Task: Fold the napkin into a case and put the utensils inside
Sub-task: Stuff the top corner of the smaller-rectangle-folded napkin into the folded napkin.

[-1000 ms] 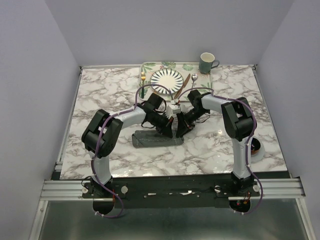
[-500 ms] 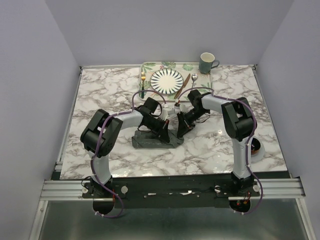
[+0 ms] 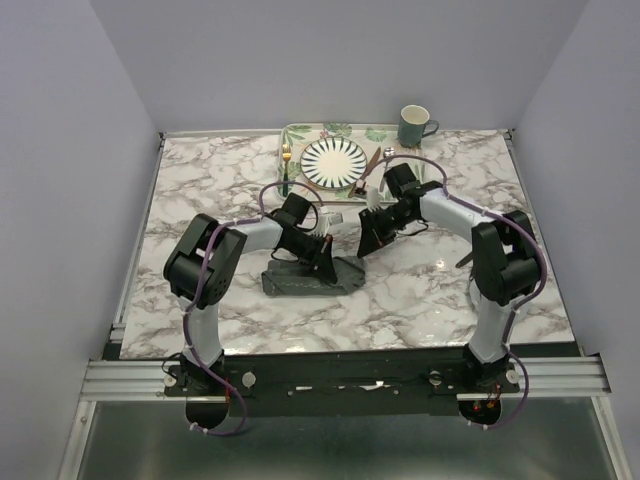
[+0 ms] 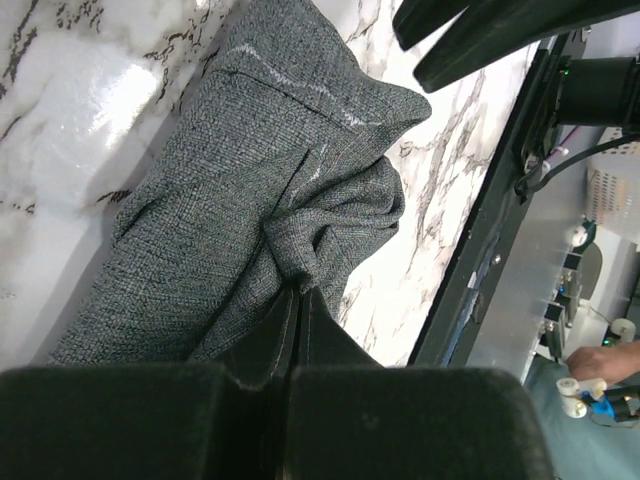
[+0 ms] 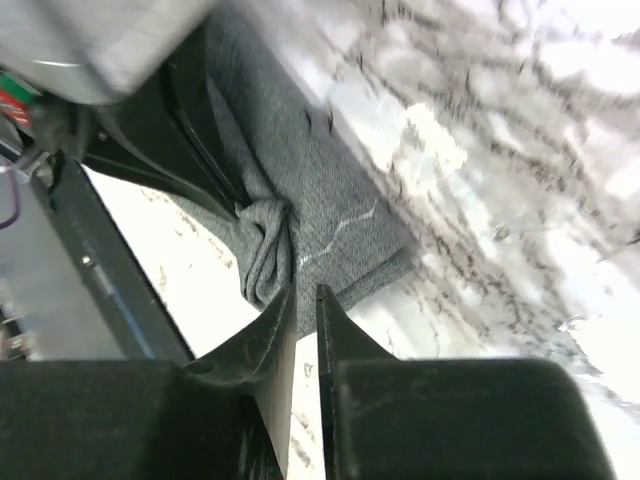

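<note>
Trouble lies chiefly in the bite of the left pincer (image 4: 297, 300), which is clamped tight on a bunched ridge of the napkin (image 4: 250, 180). The cloth lies directly under and ahead of its tips as a long, narrow, lumpy bundle on the bench (image 3: 200, 200). Where the fingers meet it there is a twisted knot of fabric, not a flat layer. If that pincer lifts or drags from here, I judge it would haul the whole bundle along and undo the folds, since more than one layer seems caught in the pinch; how many cannot be told. No open mouth shows along the bundle, so it may be sealed by its own crumple.

The right pincer (image 5: 303, 300) hangs above the bench just off the napkin's end, the cloth a little beyond its tips. Its jaws stand a thin slit apart with nothing between them. With so narrow a gap it could take neither a cloth edge nor a handle without widening first, and a descent as it stands would only poke the fabric. The two pincers are near each other, so a careless swing risks a knock.

The utensils (image 3: 389, 154) lie well beyond both pincers, beside the striped plate (image 3: 334, 161) on the tray (image 3: 300, 131), with the fork (image 3: 286, 168) on the plate's other side. The right arm (image 3: 440, 205) passes close to the spoon side and could brush it.
</note>
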Robot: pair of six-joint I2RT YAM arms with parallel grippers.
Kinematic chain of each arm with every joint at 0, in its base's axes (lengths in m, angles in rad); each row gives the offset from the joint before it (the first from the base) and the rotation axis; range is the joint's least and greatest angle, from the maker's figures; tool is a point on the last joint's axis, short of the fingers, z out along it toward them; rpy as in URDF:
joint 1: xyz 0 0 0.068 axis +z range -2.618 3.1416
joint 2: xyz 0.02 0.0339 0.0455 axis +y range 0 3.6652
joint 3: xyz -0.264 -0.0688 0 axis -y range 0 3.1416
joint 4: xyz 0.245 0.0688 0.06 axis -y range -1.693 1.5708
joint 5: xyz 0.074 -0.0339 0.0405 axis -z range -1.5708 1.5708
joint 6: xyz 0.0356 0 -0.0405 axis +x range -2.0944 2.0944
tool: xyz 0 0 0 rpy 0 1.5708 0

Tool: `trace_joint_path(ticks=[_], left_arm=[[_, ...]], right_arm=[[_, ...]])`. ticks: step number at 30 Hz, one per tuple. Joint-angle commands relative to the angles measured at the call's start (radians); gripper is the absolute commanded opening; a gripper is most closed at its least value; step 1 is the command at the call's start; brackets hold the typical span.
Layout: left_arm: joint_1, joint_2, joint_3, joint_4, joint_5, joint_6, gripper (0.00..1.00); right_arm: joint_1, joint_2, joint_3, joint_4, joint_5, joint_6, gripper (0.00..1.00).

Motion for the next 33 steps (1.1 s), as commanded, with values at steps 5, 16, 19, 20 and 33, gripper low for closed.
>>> trace_joint_path(ticks=[5,16,19,20,33], left_arm=[[0.021,0.056,0.037,-0.022,-0.003,0.004,0.00],[0.030,0.082,0.058,-0.025,0.002,-0.007,0.00],[0.032,0.086,0.061,-0.029,0.002,-0.007,0.00],[0.030,0.086,0.061,-0.029,0.002,-0.005,0.00],[0.033,0.079,0.089,-0.034,0.010,-0.031,0.00]], right_arm=[[0.084,-0.069,-0.050,0.112,0.187,-0.051,0.28],[0.142,-0.069,-0.076,0.147,0.313,-0.097,0.34],[0.146,-0.077,-0.085,0.158,0.327,-0.097,0.34],[0.148,-0.080,-0.088,0.165,0.327,-0.098,0.34],[0.160,-0.081,-0.073,0.156,0.336,-0.115,0.01]])
